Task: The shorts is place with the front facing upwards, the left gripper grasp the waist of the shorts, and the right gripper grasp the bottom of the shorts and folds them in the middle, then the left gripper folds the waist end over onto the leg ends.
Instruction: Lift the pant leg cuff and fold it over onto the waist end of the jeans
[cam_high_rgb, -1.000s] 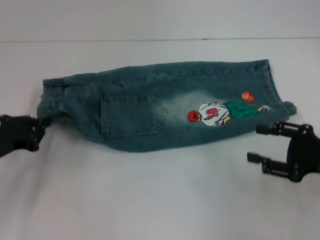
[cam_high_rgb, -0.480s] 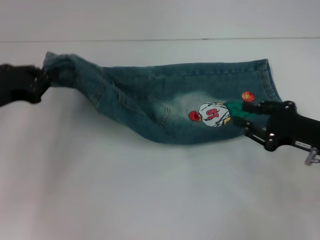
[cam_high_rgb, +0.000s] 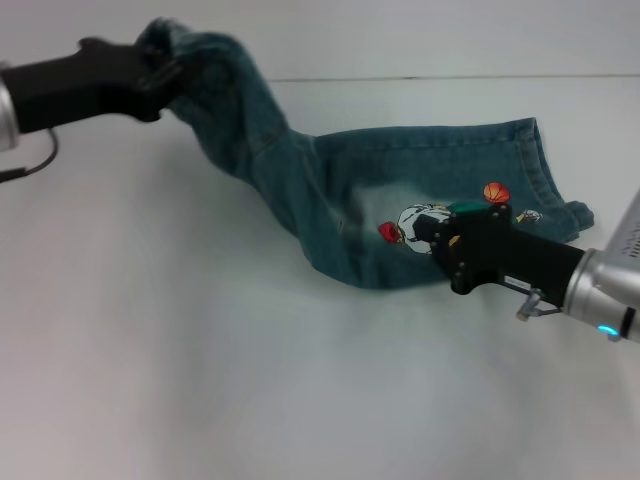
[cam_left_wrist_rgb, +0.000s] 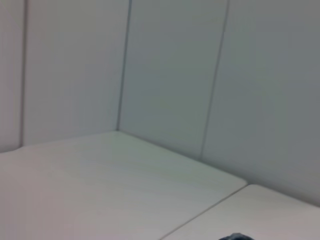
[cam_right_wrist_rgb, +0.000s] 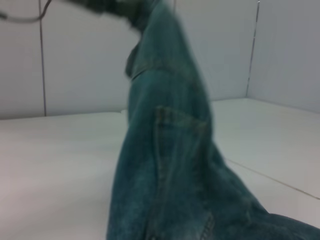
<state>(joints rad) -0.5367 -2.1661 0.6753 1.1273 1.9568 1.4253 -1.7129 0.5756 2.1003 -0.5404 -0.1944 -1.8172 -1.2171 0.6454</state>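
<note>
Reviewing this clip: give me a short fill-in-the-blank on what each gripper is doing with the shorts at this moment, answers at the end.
1. The left gripper holds the ____ end of the shorts lifted off the table.
2. The right gripper sits over the ____ end, which lies flat.
3. Beside the right gripper, the cartoon patch includes an orange ____ near the hem.

Answers: waist; leg; ball

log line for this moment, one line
phase: final fold | left end effector: lifting shorts waist | right end effector: on leg ends | table
</note>
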